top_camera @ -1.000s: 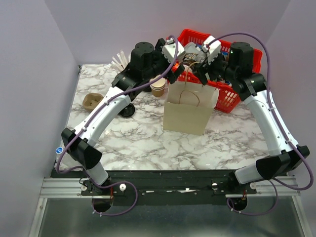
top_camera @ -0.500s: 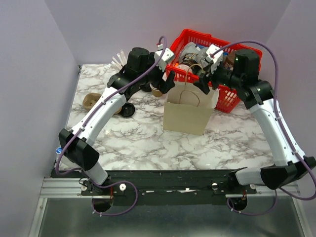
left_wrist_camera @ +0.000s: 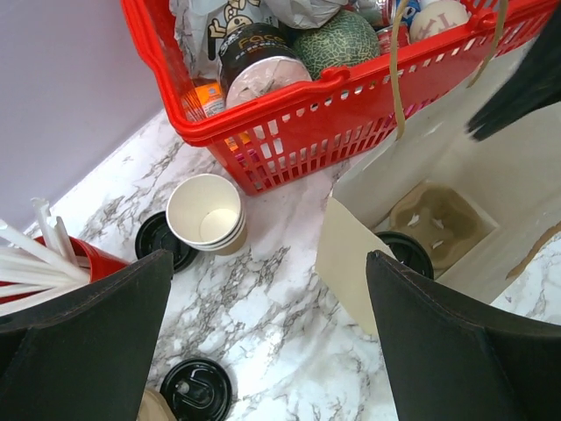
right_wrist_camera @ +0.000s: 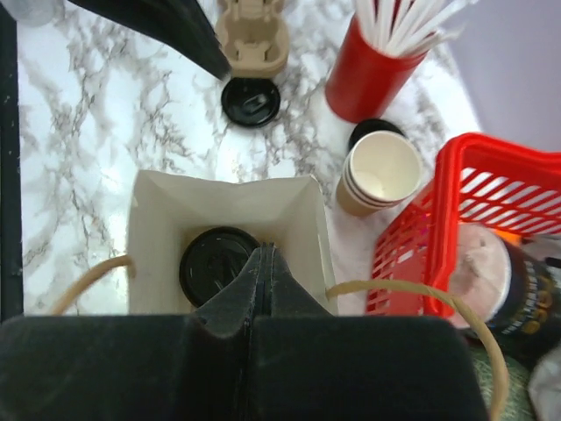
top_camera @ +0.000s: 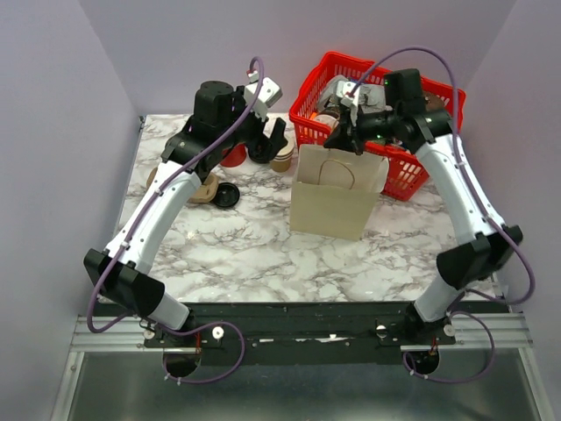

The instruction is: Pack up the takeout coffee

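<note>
The takeout coffee (right_wrist_camera: 213, 263) stands inside the open paper bag (top_camera: 329, 202), and only its black lid shows from above. In the left wrist view the coffee (left_wrist_camera: 405, 254) sits beside a pulp cup carrier (left_wrist_camera: 443, 219) on the bag's floor. My right gripper (right_wrist_camera: 263, 251) hangs over the bag's mouth, shut with nothing between its fingers; from above it (top_camera: 342, 140) is at the bag's back rim. My left gripper (left_wrist_camera: 270, 263) is open and empty, over the marble left of the bag, near the cream cups (top_camera: 282, 158).
A red basket (top_camera: 421, 171) full of groceries stands behind and right of the bag. A stack of cream paper cups (left_wrist_camera: 206, 215), a red cup of straws (right_wrist_camera: 368, 74), loose black lids (left_wrist_camera: 197, 390) and another cup carrier (right_wrist_camera: 254, 35) lie on the left side.
My right gripper has closed from open, with nothing in it. My left arm has drawn back from the bag's mouth toward the left, still open.
</note>
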`<state>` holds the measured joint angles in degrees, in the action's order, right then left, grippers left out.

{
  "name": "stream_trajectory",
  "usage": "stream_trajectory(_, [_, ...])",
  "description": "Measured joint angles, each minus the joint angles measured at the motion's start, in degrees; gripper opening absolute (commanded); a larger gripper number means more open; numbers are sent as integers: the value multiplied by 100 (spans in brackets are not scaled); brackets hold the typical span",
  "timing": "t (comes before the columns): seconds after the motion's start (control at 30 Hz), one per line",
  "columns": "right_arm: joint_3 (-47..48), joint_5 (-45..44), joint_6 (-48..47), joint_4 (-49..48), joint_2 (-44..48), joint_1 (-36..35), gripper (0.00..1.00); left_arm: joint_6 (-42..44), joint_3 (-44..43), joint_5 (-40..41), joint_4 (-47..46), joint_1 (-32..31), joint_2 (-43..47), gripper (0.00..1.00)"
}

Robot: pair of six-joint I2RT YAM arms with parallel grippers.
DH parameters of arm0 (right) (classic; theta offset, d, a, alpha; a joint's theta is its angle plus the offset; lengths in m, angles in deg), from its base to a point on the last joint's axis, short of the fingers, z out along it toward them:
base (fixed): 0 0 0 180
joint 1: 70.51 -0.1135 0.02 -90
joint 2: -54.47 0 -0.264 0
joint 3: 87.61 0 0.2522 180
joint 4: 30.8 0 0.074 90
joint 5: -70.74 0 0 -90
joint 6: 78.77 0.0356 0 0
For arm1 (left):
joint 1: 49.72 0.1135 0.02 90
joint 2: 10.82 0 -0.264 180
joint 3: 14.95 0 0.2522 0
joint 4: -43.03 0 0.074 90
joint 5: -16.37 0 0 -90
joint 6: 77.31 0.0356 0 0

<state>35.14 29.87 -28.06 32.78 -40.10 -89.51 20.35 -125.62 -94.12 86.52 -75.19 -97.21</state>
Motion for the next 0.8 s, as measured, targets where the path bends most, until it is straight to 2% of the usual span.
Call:
stream_trajectory(0.13, [531,111,-595,927,-745,0,1,74,153,-22,9,37,70,98])
stream_trajectory(0.27, [483,52,-1080,1458,-828,-28,1,118,289,-59,52,83,87,98])
stream_trajectory(0.5, [328,-382,-1773,1797,-848,-313,1,151,297,-116,98,122,87,98])
stream_trajectory(0.8, [330,-850,-2105,1886,-1355,-531,1,155,297,-129,129,142,81,98])
